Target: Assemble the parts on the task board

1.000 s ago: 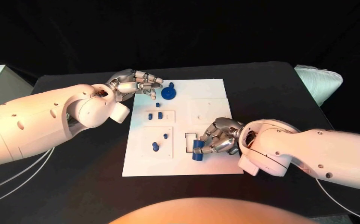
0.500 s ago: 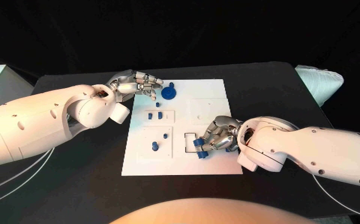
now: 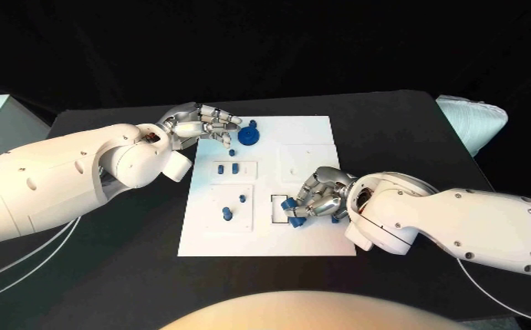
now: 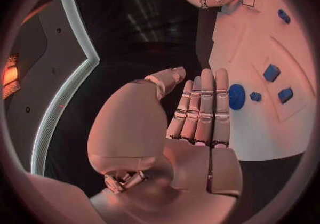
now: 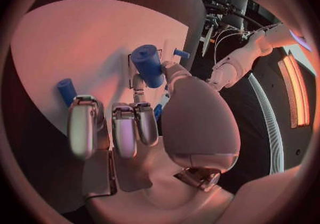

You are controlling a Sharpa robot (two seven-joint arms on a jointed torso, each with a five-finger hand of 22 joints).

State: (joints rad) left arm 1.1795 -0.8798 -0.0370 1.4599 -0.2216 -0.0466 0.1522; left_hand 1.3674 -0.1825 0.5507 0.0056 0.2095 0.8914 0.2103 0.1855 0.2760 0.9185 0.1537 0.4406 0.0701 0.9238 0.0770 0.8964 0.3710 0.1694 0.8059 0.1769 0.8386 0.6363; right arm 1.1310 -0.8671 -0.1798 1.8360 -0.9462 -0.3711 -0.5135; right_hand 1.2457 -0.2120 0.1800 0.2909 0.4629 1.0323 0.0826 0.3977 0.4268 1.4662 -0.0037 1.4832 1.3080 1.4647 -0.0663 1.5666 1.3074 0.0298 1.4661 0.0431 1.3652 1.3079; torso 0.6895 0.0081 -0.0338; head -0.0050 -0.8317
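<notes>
The white task board (image 3: 310,127) lies mid-table. My right hand (image 3: 322,195) hovers over the rectangular recess (image 3: 277,209) near the board's front and pinches a blue cylinder (image 3: 290,203) (image 5: 148,65) between thumb and finger. A second blue cylinder (image 3: 298,221) (image 5: 66,92) shows by its other fingers; whether it is held I cannot tell. My left hand (image 3: 206,123) (image 4: 200,112) holds nothing, its fingers straight, at the board's far left corner, just beside a blue round disc (image 3: 250,136) (image 4: 236,97). Small blue pegs (image 3: 228,169) and two more parts (image 3: 228,214) sit in the left recesses.
A white bundle (image 3: 471,120) lies at the table's right edge and a pale object (image 3: 5,111) at its left edge. Cables (image 3: 28,257) hang under my left arm. Black table surrounds the board (image 4: 266,128).
My right hand has shifted a little toward the board's far side, carrying the blue cylinder along. The left hand has stayed in place.
</notes>
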